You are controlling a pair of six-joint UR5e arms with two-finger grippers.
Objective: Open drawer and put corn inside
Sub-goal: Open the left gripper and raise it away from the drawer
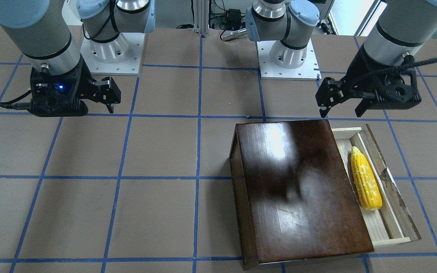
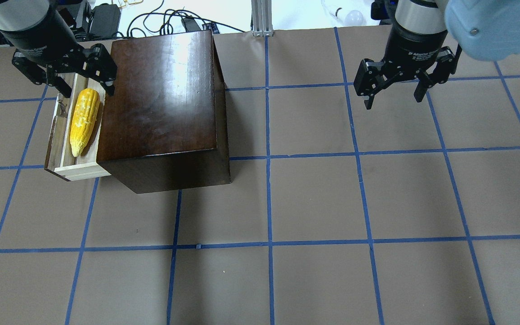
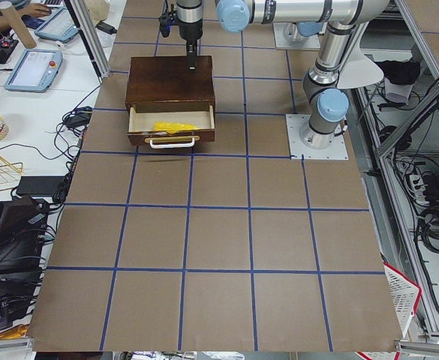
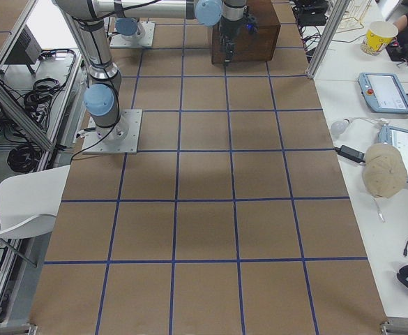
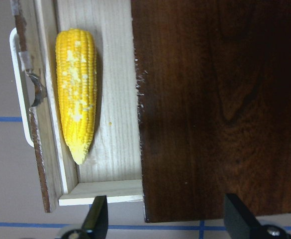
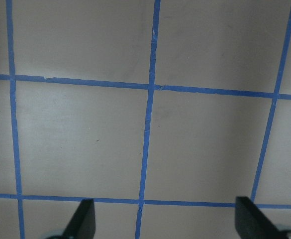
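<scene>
One glossy dark-brown cabinet [image 1: 298, 189] stands on the desk [image 2: 314, 198], its single drawer [image 1: 393, 223] pulled out. One yellow corn cob [image 1: 365, 183] lies lengthwise inside the drawer, against the front panel. Both end effectors are spread open and hold nothing. The left end effector [image 1: 340, 112] hangs above one end of the drawer, and the right end effector [image 2: 393, 103] hangs over the desk, well apart from the cabinet.
</scene>
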